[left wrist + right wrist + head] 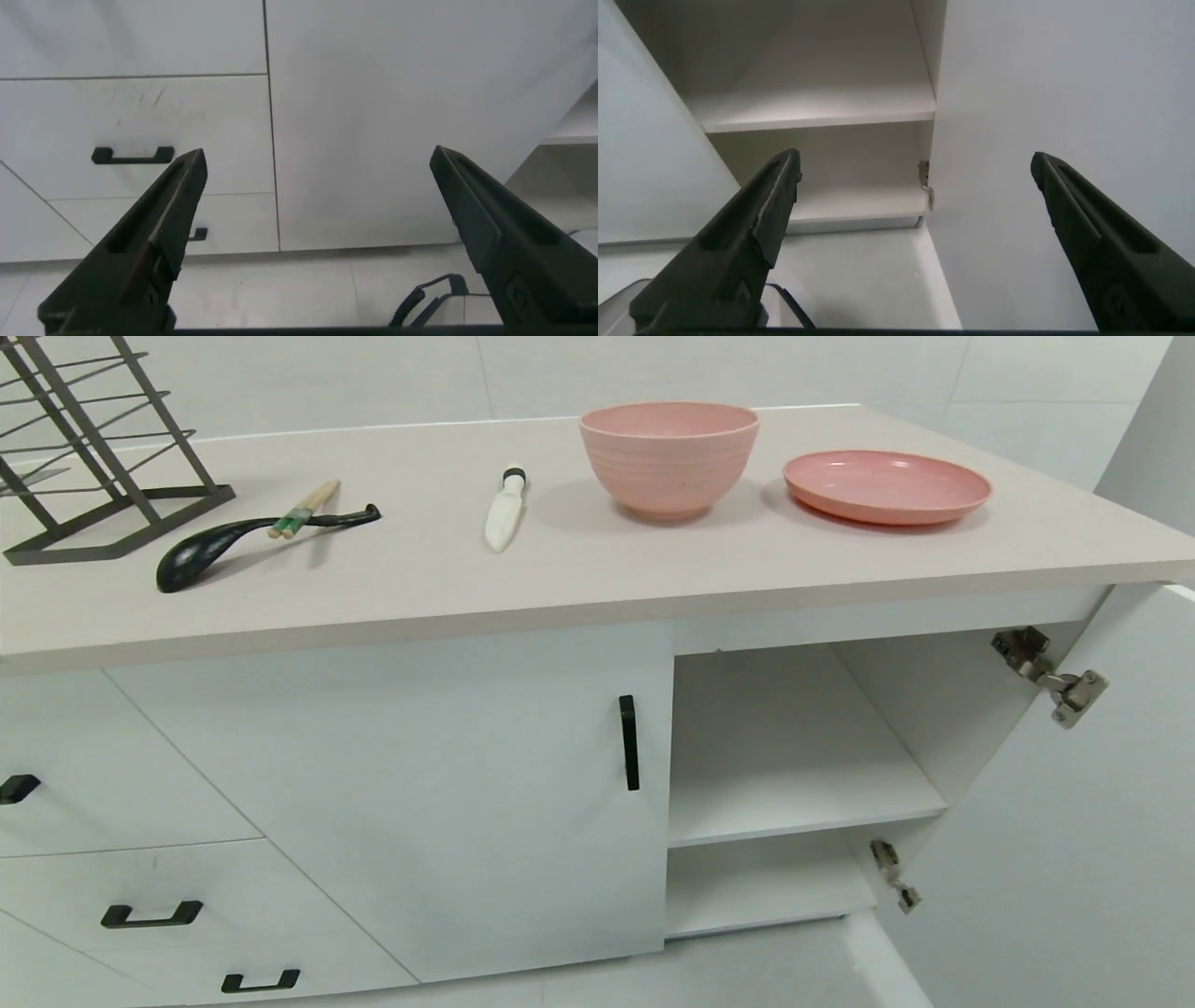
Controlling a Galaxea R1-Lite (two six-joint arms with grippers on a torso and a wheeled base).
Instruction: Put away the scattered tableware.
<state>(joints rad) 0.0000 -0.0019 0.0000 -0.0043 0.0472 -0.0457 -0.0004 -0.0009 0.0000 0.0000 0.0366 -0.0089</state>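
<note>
Tableware lies loose along the worktop (560, 588), all of it, I judge, well above the level where the jaws hang. Bowl (668, 457) and plate (887, 485) sit side by side over the open cupboard. Knife (505, 509) comes next along, then spoon (233, 541) with chopsticks (303, 509) laid across its handle, near a wire rack (103, 457). Cupboard door (1074, 821) stands wide, exposing a shelf (794, 775), likely opened to take bowl and plate.

Left wrist: left jaws spread wide, nothing between them. Beyond one tip, a drawer handle (132, 154); between the tips, the closed door (402, 121). Arm sits low, probably parked out of the way.

Right wrist: right jaws released too, gripping nothing. Between the tips, the shelf, a lower shelf (850, 201) and a hinge (924, 182); the open door lies beyond one tip. Arm faces the cupboard, so it looks better placed for stowing.
</note>
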